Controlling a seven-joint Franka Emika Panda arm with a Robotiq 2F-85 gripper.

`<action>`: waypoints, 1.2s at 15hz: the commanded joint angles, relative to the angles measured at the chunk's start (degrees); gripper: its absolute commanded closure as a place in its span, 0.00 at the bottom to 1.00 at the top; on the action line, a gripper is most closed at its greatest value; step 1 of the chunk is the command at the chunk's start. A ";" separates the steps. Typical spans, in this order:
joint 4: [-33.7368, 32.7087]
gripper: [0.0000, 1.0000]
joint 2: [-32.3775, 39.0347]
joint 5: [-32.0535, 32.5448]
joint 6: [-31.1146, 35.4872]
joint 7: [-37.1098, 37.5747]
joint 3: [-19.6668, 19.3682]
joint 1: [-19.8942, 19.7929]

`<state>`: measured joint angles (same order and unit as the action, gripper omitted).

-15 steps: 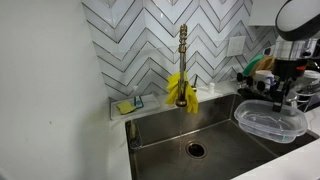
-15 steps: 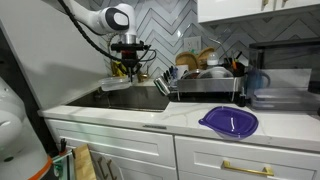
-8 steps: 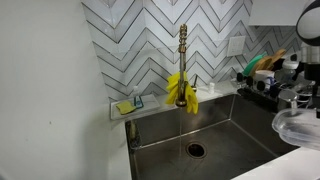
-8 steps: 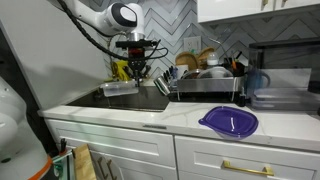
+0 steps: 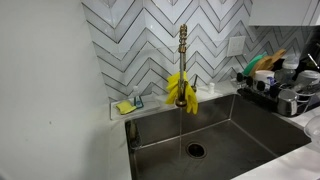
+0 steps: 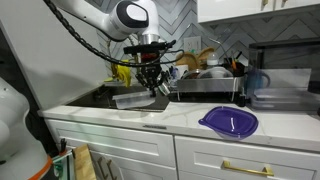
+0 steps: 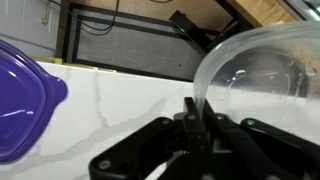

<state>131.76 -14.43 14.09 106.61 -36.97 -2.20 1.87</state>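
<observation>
Currently | gripper (image 6: 152, 88) jaws pinching clear container (image 6: 131, 99) rim | above counter (image 6: 185, 116), purple lid (image 6: 228, 121) right | keep it level, grip firm

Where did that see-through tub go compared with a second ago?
The gripper, shut on the clear container, carried it from above the sink towards the counter and the purple lid. Its hold stayed; the lid, dish rack and yellow gloves did not move.
</observation>
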 commanded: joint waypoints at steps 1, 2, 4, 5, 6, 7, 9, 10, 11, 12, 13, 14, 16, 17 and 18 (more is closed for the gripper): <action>0.63 0.93 -0.37 0.41 1.83 1.01 -0.90 -0.63; 1.15 0.93 -0.67 0.71 3.11 1.74 -1.50 -1.31; 1.70 0.93 -1.13 0.81 3.95 2.20 -1.93 -1.81; 1.79 0.93 -1.25 0.81 3.99 2.40 -1.90 -1.78; 1.80 0.98 -1.29 0.81 4.00 2.57 -1.84 -1.75; 1.52 0.98 -0.15 0.54 4.42 2.39 -2.53 -2.24; 1.49 0.98 0.99 -0.55 5.99 1.19 -3.88 -2.75; 1.48 0.98 1.47 -0.25 7.23 1.80 -4.44 -3.21; 1.27 0.98 2.16 -1.42 8.47 0.43 -5.55 -3.54; 1.31 0.98 2.72 -1.16 9.86 0.43 -6.09 -4.04; 1.24 0.98 3.61 -2.28 11.31 -0.74 -7.08 -4.48; 1.16 0.98 4.39 -2.62 12.58 -1.10 -7.75 -5.01; 1.12 0.98 5.85 -4.13 15.28 -1.78 -8.85 -5.99; 0.95 0.98 6.78 -4.98 16.41 -1.25 -9.10 -6.41; 0.87 0.98 7.69 -5.98 17.94 -0.81 -9.23 -6.69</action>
<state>133.39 -9.45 11.30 121.27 -37.17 -10.82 -3.73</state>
